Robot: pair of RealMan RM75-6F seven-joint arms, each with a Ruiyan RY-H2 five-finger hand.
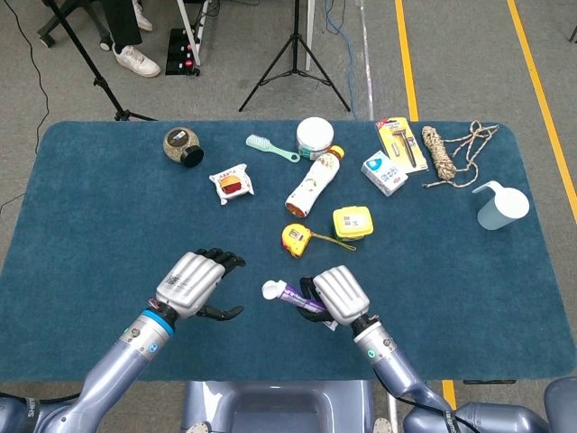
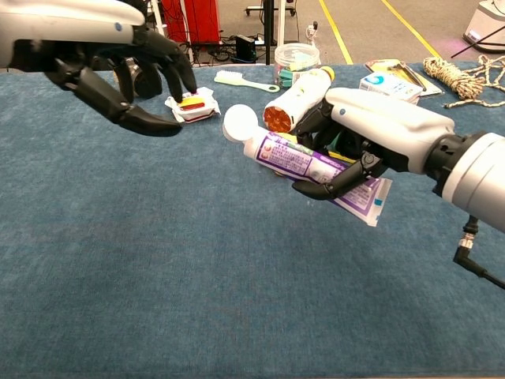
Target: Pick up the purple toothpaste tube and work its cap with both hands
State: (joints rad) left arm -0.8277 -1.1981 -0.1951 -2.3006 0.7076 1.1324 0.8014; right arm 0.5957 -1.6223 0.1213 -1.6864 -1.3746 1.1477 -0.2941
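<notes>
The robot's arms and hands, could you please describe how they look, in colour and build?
Both hands, left and right, have silver-white ridged backs and black fingers. The forearms are metallic blue-grey, the left with a teal ring at the wrist. In the chest view a thin black cable hangs below the right wrist.

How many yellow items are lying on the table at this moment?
2. The yellow tape measure lies near the table's middle, just beyond the held tube; the yellow box sits right beside it. Smaller ones could be hidden behind the hands.
</notes>
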